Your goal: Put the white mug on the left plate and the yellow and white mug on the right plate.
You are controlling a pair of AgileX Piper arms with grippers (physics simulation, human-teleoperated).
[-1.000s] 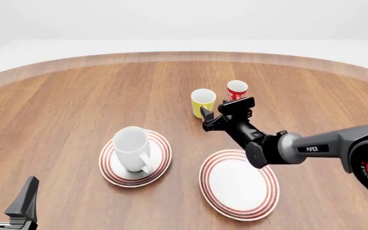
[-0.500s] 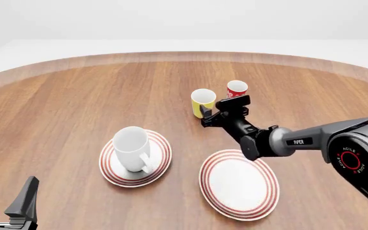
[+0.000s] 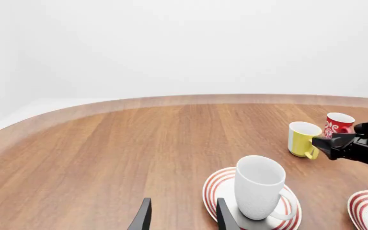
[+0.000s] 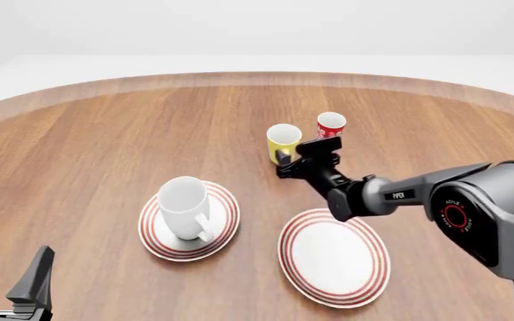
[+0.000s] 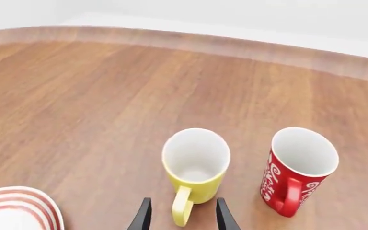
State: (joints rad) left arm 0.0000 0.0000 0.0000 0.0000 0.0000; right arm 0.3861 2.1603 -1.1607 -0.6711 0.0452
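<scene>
Right gripper [image 4: 286, 159] open, fingers straddling yellow and white mug [image 4: 283, 142] handle | mug on counter [image 4: 105, 147] beside red mug [image 4: 330, 125] | I'd close squarely on handle, avoid nudging red mug | white mug [image 4: 184, 206] on left plate [image 4: 225, 231].

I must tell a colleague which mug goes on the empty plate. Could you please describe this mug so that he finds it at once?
Start from the empty right plate and look past it, farther across the table, to two small mugs side by side. The yellow and white mug is the left one, next to the right claw. It is yellow outside and white inside, while the red mug is slimmer and patterned.
</scene>
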